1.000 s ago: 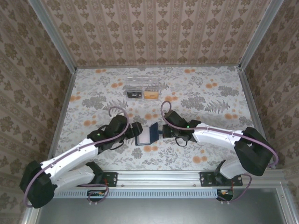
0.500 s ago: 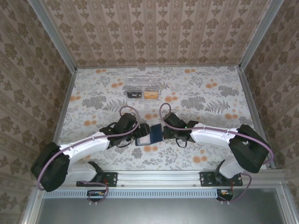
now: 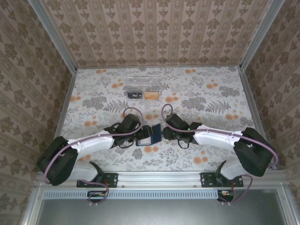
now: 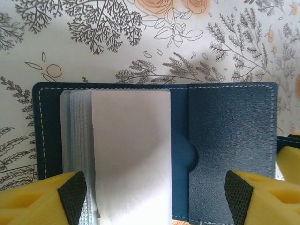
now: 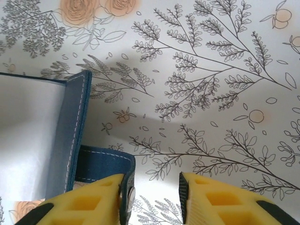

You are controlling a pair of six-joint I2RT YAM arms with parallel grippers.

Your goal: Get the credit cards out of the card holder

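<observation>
Low toward 6 o'clock on the floral-patterned surface [image 3: 206,93], the small dark navy folding card holder [image 4: 225,126] lies open between the two arms. Over it hangs the left pincer [image 4: 155,199], spread wide. Its yellow fingers [image 4: 37,201] sit at the 7 and 5 o'clock corners of the wrist view, overlapping the holder's two halves with nothing clamped between them. Whether their tips touch the cover cannot be told. On the holder's 9 o'clock half, a stack of clear ribbed plastic sleeves [image 4: 77,131] carries a pale whitish flat rectangular card [image 4: 131,154] on top. The 3 o'clock half is a plain navy pocket with a rounded notch. At the holder's 3 o'clock edge the right pincer [image 5: 157,199] is parted only narrowly, with bare cloth showing in the gap. The holder's little navy snap tab [image 5: 103,164] lies just at the tip of the finger toward 7 o'clock in that wrist view, with its end inside the gap, and contact is unclear. Well apart toward 12 o'clock stands a clear plastic rectangular box [image 3: 142,83], with a thin orange-tan flat card [image 3: 151,95] at its near side.
</observation>
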